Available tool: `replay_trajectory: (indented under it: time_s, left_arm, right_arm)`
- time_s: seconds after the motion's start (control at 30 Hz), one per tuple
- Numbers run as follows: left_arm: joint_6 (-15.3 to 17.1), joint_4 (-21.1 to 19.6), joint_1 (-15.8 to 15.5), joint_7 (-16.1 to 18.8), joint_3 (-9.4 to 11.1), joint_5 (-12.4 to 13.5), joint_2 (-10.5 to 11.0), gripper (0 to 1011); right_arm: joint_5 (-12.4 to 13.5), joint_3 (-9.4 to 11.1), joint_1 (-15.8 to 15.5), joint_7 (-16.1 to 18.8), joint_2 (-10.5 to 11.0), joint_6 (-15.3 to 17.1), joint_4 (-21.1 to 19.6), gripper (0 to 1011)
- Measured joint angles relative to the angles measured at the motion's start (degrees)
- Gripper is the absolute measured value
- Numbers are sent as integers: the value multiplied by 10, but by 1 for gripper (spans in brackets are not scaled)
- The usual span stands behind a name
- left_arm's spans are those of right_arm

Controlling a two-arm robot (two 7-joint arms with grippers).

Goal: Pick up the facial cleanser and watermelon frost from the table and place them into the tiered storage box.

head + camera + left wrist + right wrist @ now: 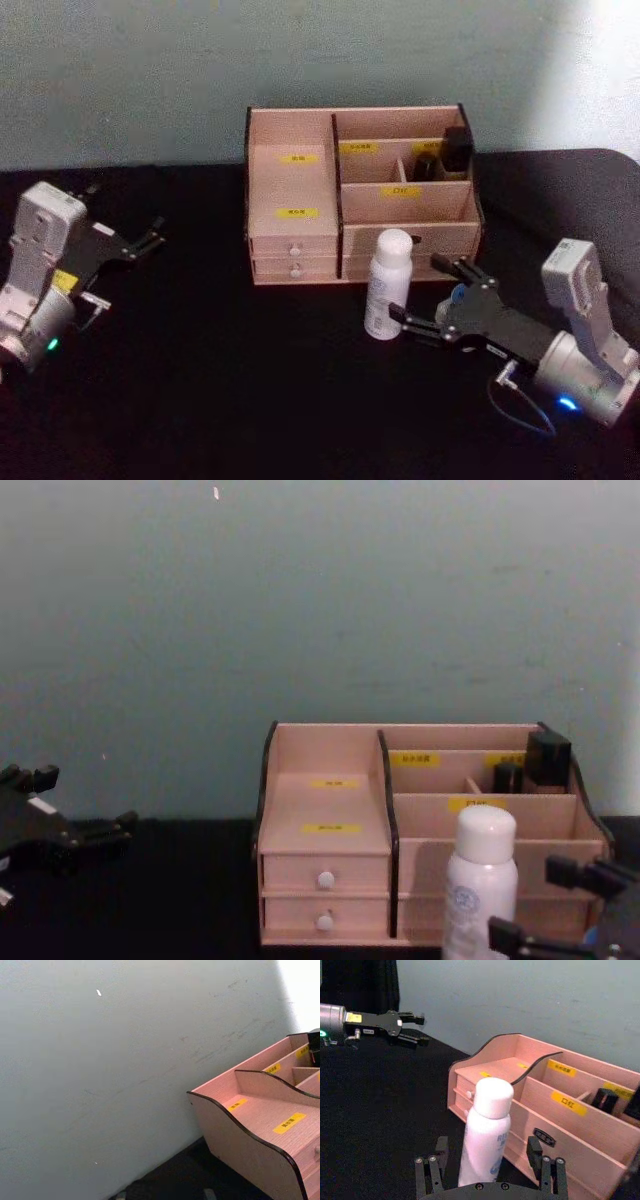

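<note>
My right gripper [418,288] [487,1149] [527,902] sits low over the black table [200,390], jaws spread wide, gripping nothing. The facial cleanser [388,285] [487,1130] [480,880] stands upright btwn my fingertips [534,1149], cap up. The wrist view shows a gap on each side, so no contact that I can see. Just past the bottle, away from my palm, is the tiered storage box [300,190] [600,1132] [325,755] [250,1152]. Its lower front is right behind the cleanser; touching or not, can't tell. Two dark containers [457,150] stand in its rear compartments, farthest from my wrist. My left gripper [155,233] [417,1029] hangs well apart, out beyond the box's opposite end, fingers parted, empty.
</note>
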Motion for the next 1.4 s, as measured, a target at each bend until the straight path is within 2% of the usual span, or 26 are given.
replay_trajectory:
  time_s: [0.5,0.73,1.07,1.4]
  left_arm:
    - [0,0,0,0,0,0,0,1001]
    - [0,0,0,0,0,0,0,1002]
    - [0,0,0,0,0,0,0,1001]
    - [0,0,0,0,0,0,0,1001]
  right_arm:
    - [1,-1,49,40,-56,2,78,1000]
    - [-5,1,65,52,-74,2,98,1000]
    - [-16,1,79,60,-93,12,115,1000]
    - [-16,1,79,60,-91,12,115,1000]
